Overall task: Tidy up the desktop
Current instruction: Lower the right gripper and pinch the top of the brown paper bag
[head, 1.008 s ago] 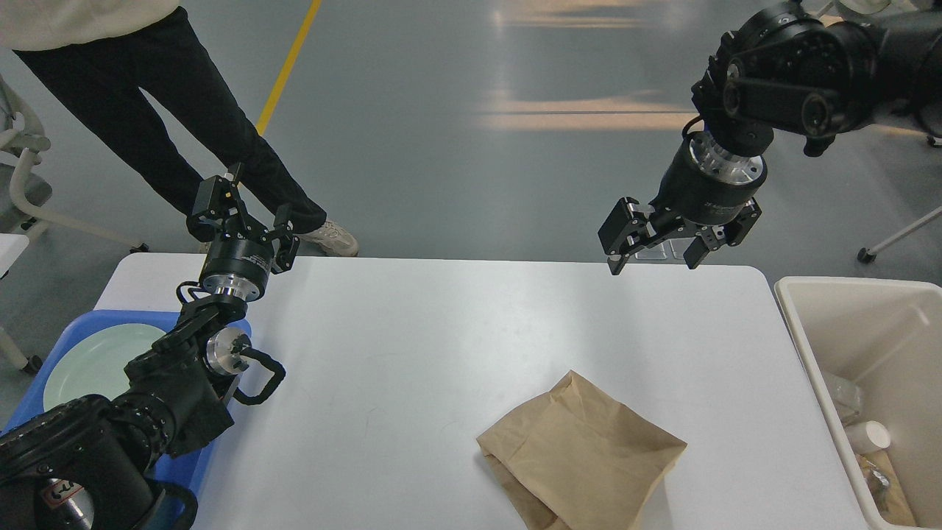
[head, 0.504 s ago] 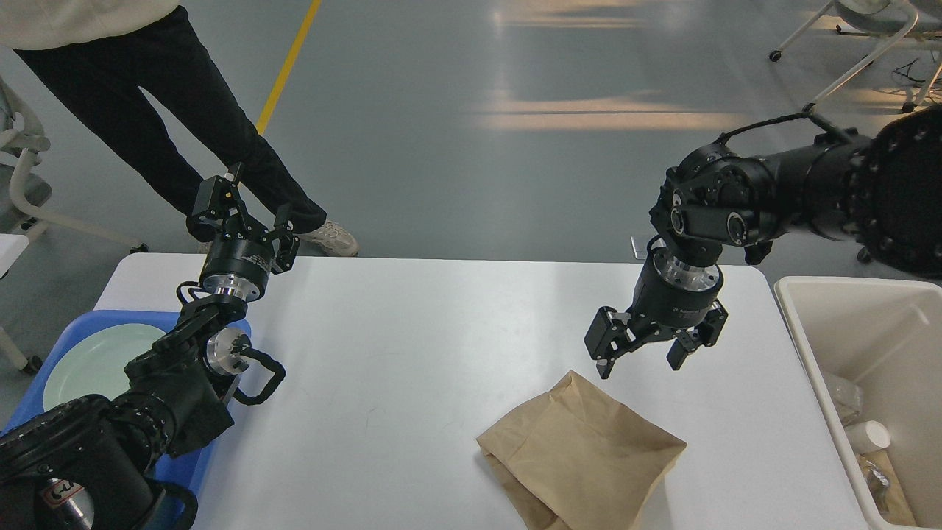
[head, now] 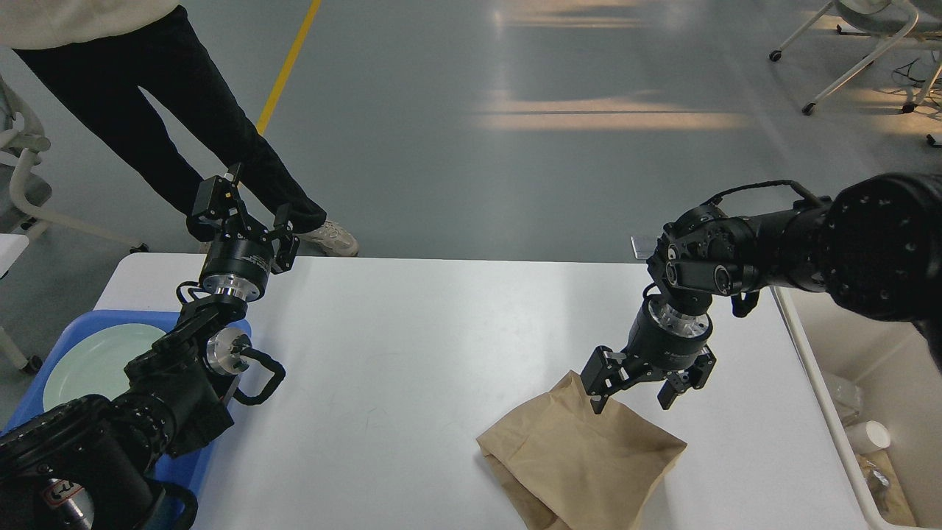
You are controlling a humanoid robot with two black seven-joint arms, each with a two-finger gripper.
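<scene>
**A:** You had the large white matte desktop [head: 412,353] with rounded corners directly in front of the robot, and one loose thing on it: a crumpled brown paper bag [head: 581,456] lying flat near the front edge, right of centre.

**B:** How would it have handled?

**A:** By my judgement light, soft and easily creased; it looked empty and would have buckled rather than resisted. The raised far corner seemed the best place to pinch. Your right gripper [head: 636,397] hung just above that corner, fingers spread apart and pointing down, holding nothing.

**B:** And the other side?

**A:** The left gripper [head: 243,221] stood raised over the far left corner, fingers parted, empty. Below its arm you had a blue plastic tray [head: 66,335] holding a pale green round plate [head: 96,361]. Beside the right edge stood the cream rectangular bin [head: 876,383], some rubbish inside. A person in black trousers [head: 184,110] stood beyond the table.
</scene>
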